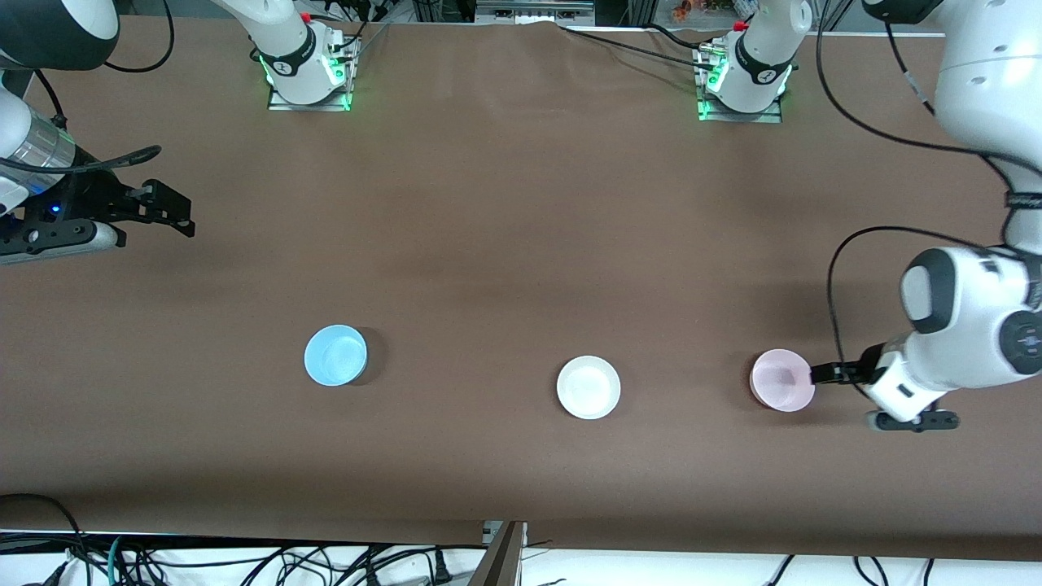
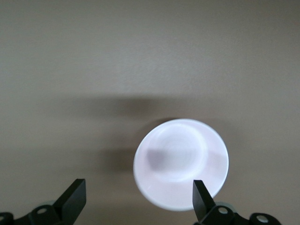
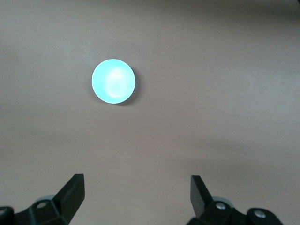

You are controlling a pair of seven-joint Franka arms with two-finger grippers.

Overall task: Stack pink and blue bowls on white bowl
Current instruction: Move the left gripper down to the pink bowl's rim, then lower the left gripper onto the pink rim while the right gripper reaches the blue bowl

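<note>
Three bowls sit in a row toward the surface [image 1: 505,244] edge nearest the front camera. The blue bowl [image 1: 335,355] is toward the right arm's end, the white bowl [image 1: 588,387] in the middle, and the pink bowl [image 1: 782,380] toward the left arm's end. All are upright and well apart, nothing stacked yet.

The left pincer [image 1: 822,373] is spread wide, still well above the pink bowl's rim on the side toward the left arm's end. In the left wrist view one fingertip [image 2: 202,194] overlaps the rim; the other is clear of the bowl. It holds nothing.

The right pincer [image 1: 175,213] is spread too, empty, hanging over bare surface near the right arm's end, well apart from the blue bowl. It looks to be waiting.

Risks:
- The bowl sits off-centre between the left fingers, so closing may nudge the light bowl sideways or tip it instead of pinching the wall.
- A shallow rim grip could slip on the lift.
- A release off-centre over the white bowl leaves the pink one tilted, or shoves the white bowl.
- Both arms converging on the white bowl could clash.
</note>
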